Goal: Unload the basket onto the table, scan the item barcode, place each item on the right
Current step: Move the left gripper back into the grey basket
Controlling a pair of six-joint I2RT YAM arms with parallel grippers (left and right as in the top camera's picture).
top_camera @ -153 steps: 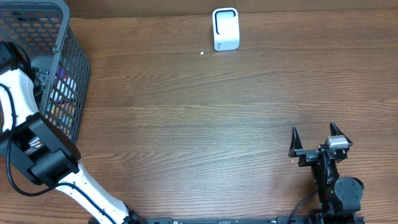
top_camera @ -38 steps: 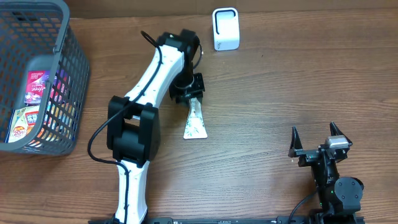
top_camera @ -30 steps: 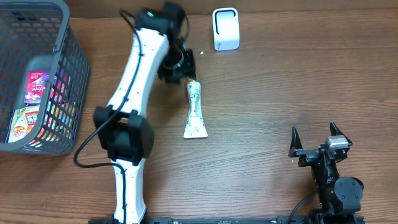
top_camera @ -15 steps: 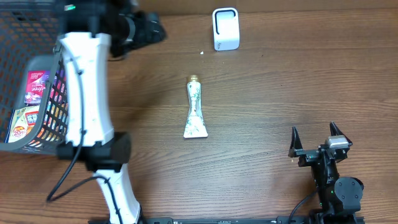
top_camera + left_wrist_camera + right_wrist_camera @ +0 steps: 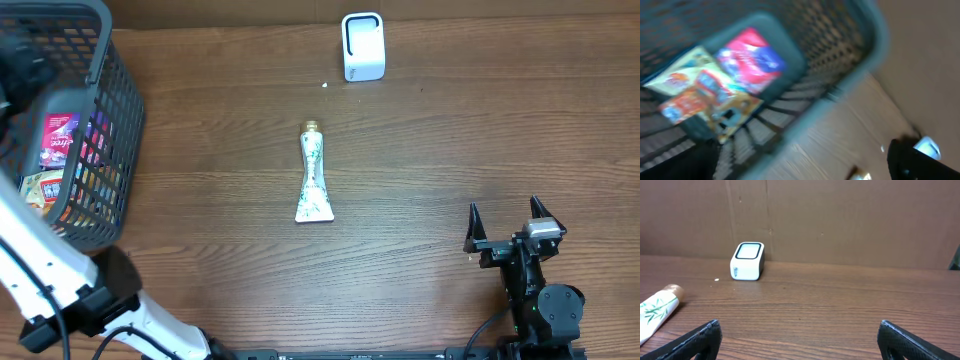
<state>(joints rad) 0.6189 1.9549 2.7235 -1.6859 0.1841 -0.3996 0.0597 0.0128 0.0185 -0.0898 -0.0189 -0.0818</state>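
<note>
1 tube (image 5: 313, 175), 1 scanner (image 5: 363, 46) — 1 basket (image 5: 122, 120).

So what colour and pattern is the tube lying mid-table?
The tube is white with green leaf sprigs and a gold cap; clearest in the right wrist view.

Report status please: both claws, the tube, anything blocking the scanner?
Left claw open at basket; right claw open, empty. Tube flat mid-table, cap toward scanner. Nothing between them.

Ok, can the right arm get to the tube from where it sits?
Probably yes. The tube lies flat on the table, with nothing between it and the right gripper, which is open. It may be a long stretch, though.
</note>
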